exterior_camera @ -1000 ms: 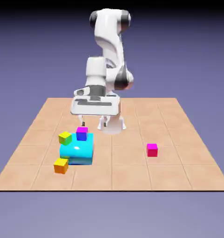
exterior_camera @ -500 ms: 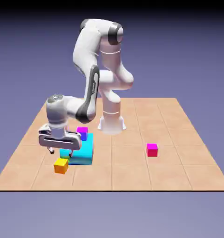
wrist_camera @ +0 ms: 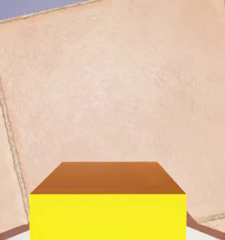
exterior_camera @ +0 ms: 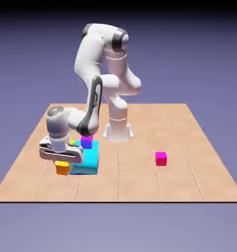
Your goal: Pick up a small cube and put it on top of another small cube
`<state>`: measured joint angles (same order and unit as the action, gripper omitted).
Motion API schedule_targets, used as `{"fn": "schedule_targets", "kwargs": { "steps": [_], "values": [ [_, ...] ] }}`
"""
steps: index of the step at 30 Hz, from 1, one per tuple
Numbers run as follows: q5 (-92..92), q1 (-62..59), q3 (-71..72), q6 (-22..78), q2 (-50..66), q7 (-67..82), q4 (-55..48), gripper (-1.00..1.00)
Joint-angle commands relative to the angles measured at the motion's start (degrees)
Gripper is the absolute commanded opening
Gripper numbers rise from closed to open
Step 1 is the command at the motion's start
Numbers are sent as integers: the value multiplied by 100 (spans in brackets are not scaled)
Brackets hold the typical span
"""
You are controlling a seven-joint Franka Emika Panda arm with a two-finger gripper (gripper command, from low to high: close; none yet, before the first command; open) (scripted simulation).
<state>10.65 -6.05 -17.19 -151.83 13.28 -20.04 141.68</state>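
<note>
The orange cube (exterior_camera: 63,169) is the thing I'm working on, and it sits at the camera-side corner of the cyan block (exterior_camera: 86,160), on the exterior view's left. My gripper (exterior_camera: 62,164) is pinching it by two opposite sides. Going outward from there, the yellow-green cube (exterior_camera: 72,142) peeks out by the block's far left part, mostly behind the hand, and the purple-and-blue cube (exterior_camera: 86,142) shows at the block's far edge. The pink cube (exterior_camera: 161,159), where mine has to go, rests on the bench (exterior_camera: 118,187) well apart from the block, off to the exterior view's right.

I judge the step in hand to be the lift. I'd take it straight up, smoothly, keeping the squeeze firm and the cube level, and hold off any sideways travel until its underside is higher than the block and the purple-and-blue cube. Swinging across too low could clip either one. Once clear, I'd cross over the block, square the cube's faces to the pink one, then lower gently.

The hand view gives me what the exterior view can't: the cube's yellow top and brownish-orange side large and square between the fingers, with no visible twist. It shows neither the cyan block nor the pink cube; for those I need the exterior view, where the hand covers the cube's top. How much air is under the cube, I can't tell.
</note>
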Motion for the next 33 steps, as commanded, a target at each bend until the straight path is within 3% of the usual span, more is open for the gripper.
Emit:
{"fn": "schedule_targets", "kwargs": {
  "steps": [1, 17, 19, 27, 28, 33],
  "values": [
    [-20, 169, 207, 12, -151, -95, 127, -100],
    [-286, 2856, 3530, 245, -2563, -1581, 2158, -100],
    [-290, 2894, 3577, 249, -2597, -1602, 2186, -100],
    [-1347, 3209, 3009, -1255, -1051, -2345, 2192, -100],
    [-1347, 3209, 3009, -1255, -1051, -2345, 2192, 100],
    [-780, 3040, 3314, -449, -1880, -1946, 2189, 100]
  ]
}}
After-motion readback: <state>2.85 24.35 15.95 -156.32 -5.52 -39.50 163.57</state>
